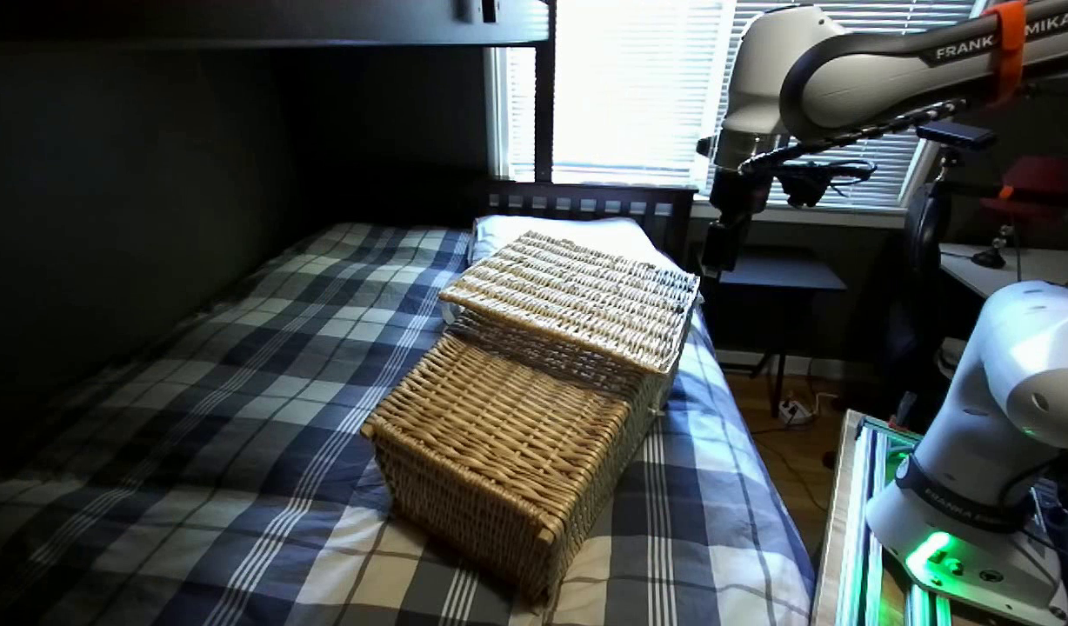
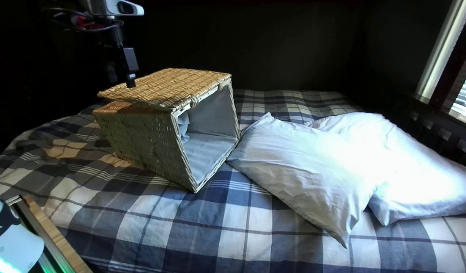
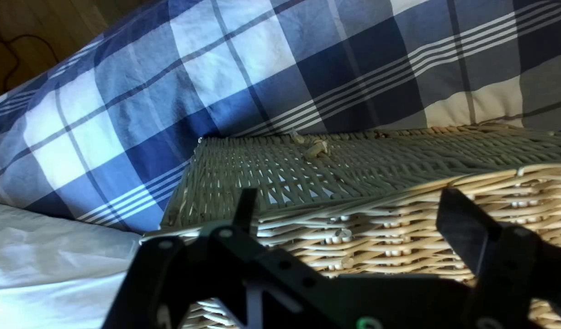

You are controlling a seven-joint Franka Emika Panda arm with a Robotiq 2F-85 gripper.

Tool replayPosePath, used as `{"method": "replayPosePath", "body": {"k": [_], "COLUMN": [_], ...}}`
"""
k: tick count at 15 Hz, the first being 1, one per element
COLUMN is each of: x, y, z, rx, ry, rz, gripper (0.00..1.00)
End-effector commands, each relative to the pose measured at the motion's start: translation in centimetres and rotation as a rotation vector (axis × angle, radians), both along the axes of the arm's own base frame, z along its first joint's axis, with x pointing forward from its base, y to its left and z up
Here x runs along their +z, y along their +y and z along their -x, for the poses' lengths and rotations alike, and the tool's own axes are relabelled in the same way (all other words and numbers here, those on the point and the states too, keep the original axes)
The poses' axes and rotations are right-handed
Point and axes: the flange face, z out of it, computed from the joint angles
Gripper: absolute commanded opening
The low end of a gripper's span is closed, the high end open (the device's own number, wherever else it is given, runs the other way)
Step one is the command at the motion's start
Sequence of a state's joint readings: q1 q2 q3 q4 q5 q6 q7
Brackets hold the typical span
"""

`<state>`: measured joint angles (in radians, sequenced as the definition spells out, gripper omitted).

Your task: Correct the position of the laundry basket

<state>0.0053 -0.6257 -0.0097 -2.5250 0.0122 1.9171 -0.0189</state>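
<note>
The tan wicker laundry basket point(image 1: 490, 417) lies on its side on the bed. Its open mouth, with the pale grey lining point(image 2: 210, 149), faces the pillows in an exterior view. Its woven lid point(image 1: 577, 300) is folded back over the upper side of the basket. My gripper point(image 2: 131, 81) is over the lid's near edge; it also shows in an exterior view point(image 1: 719, 261). In the wrist view the gripper point(image 3: 349, 201) is open, its fingers spread above the lid's edge point(image 3: 376, 201) with nothing between them. I cannot tell whether a fingertip touches the wicker.
White pillows point(image 2: 301, 155) lie against the mouth side of the basket. A plaid cover point(image 2: 218, 227) spreads over the bed. A dark upper bunk point(image 1: 238, 22) hangs over the bed. My arm's base point(image 1: 960, 539) stands beside the bed's edge.
</note>
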Motion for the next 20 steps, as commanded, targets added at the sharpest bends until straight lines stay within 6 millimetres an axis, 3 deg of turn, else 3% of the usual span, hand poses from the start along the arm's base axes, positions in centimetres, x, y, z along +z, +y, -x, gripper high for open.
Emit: {"method": "replayPosePath", "body": {"k": [1,15,20], "x": [0.1,0.1,1.0], "y": [0.0,-0.1,-2.6], "z": [0.0,-0.2,-2.1], "rx": [0.000,0.003,0.100], "ry": [0.001,0.006,-0.051], "rz": [0.000,-0.021,-0.149], "gripper": [1.00,1.00,1.00]}}
